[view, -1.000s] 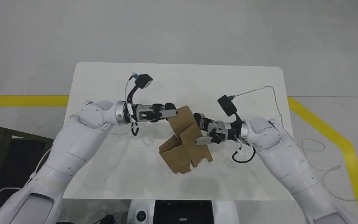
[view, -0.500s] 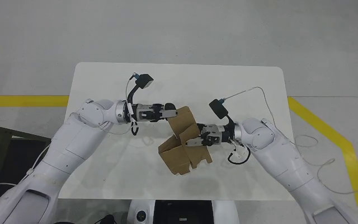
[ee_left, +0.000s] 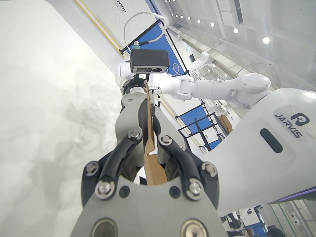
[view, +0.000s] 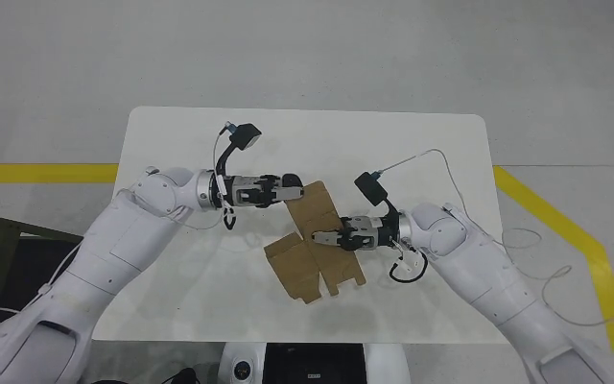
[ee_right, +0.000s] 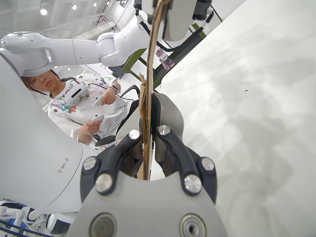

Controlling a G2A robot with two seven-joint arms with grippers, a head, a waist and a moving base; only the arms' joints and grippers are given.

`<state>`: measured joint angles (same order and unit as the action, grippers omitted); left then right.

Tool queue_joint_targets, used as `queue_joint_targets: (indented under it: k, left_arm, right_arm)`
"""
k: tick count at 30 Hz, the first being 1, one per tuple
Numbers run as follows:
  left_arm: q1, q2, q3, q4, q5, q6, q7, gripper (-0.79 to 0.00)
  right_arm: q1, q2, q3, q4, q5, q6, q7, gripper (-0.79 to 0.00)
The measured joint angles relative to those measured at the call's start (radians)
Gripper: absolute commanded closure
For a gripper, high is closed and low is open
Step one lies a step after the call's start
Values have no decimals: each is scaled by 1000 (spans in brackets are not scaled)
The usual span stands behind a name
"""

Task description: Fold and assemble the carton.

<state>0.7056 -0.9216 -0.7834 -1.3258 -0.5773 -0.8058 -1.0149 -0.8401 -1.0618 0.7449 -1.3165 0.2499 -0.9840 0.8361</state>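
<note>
**Carton pulled flatter**

Over the table (view: 403,144), the carton (view: 312,259) is held spread flatter than a second ago. Its nearer panel is clamped by the right gripper (view: 326,238), its far edge by the left gripper (view: 294,192). Folding is judged still ahead.

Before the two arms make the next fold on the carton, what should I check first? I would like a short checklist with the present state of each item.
1. Left gripper shut on the carton edge: ok.
2. Right gripper shut on the carton: ok.
3. Carton opened into a box shape: not ok, nearly flat.
4. Carton over the table, away from its edges: ok.
5. Carton's lower part resting on the table: cannot tell.
</note>
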Motion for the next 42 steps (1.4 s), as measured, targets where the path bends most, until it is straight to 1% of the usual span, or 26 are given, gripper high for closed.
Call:
queue_joint_targets:
  k: [4, 7, 11, 15, 20, 26, 29, 35, 42]
  left_arm:
    - [-18, 8, -1, 8, -8, -34, 34, -785]
    - [-29, 14, -12, 21, 22, -78, 77, -785]
    - [-23, 27, -25, 30, 131, -156, 155, -785]
    - [3, 46, -39, 2, 228, -205, 206, -785]
    - [61, 69, -84, -41, 270, -207, 207, -785]
    - [137, 82, -125, -102, 346, -206, 211, -785]
    - [172, 83, -142, -121, 398, -207, 234, -785]
    - [219, 80, -154, -155, 470, -207, 280, -785]
    - [243, 75, -156, -165, 517, -207, 312, -785]
  right_arm:
    - [6, 2, -7, 10, 14, -3, -3, 0]
    - [7, 2, 8, 29, 19, 7, -29, 0]
    - [-6, 5, 59, 35, -36, 65, -129, 0]
    - [-37, 10, 113, 11, -124, 129, -241, 0]
    - [-84, 12, 161, -42, -210, 203, -361, 0]
    - [-119, 3, 178, -90, -242, 251, -461, 0]
    - [-124, -3, 177, -101, -243, 256, -484, 0]
    - [-131, -15, 183, -106, -247, 263, -521, 0]
    - [-132, -29, 181, -114, -232, 260, -535, 0]
